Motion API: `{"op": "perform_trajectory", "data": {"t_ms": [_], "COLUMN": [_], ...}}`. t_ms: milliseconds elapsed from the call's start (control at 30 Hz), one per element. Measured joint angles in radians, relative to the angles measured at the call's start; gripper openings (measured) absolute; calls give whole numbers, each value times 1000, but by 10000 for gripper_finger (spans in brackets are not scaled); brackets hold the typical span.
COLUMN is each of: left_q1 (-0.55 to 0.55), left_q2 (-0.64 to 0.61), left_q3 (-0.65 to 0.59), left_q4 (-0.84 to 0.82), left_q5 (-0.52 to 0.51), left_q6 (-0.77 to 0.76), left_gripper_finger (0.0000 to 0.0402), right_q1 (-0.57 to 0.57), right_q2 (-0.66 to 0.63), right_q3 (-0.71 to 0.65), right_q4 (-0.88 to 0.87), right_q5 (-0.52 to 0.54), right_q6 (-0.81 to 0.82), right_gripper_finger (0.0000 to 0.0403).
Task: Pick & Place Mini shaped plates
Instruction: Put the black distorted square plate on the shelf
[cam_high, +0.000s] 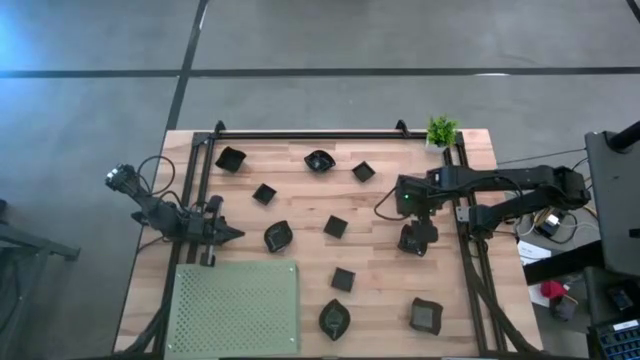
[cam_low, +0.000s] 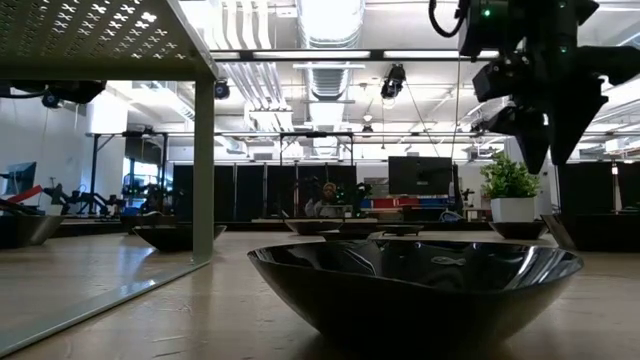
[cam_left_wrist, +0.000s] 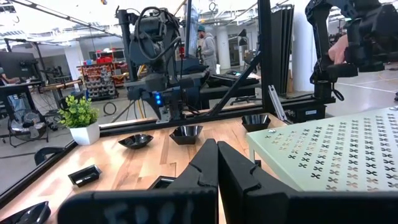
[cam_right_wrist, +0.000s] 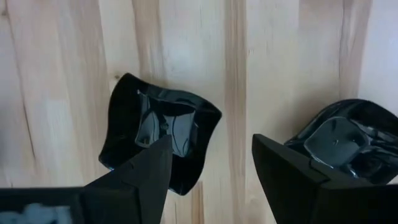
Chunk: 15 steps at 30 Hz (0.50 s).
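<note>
The right gripper (cam_right_wrist: 211, 165) (jaws spread, holding nothing) hangs over a square plate (cam_right_wrist: 158, 130)

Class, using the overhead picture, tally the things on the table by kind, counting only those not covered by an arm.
Black mini plates: 9
Green perforated mat: 1
Potted plant: 1
Total: 11
Any plates under the right gripper are left out.

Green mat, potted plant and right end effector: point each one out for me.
Green mat (cam_high: 237, 306), high view, middle of its perforated surface.
Potted plant (cam_high: 441, 131), high view, its leaves.
Right end effector (cam_right_wrist: 211, 163), right wrist view, midway between its open fingertips, above a black plate (cam_right_wrist: 158, 127).
</note>
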Motion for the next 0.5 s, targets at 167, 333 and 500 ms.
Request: {"op": "perform_trajectory", "data": {"t_ms": [167, 333, 500], "left_q1": [0, 0, 0], "left_q2": [0, 0, 0], "left_q3": [0, 0, 0], "left_q4": [0, 0, 0], "left_q5": [0, 0, 0], "left_q6": [0, 0, 0], "left_gripper_finger": [0, 0, 0], "right_q1": [0, 0, 0], "right_q2": [10, 63, 132], "right_q3": [5, 4, 5], "right_q4": [9, 10, 10], "right_q5": [-2, -2, -2], "right_q6": [2, 4, 4], "right_gripper_finger": [219, 219, 219]}}
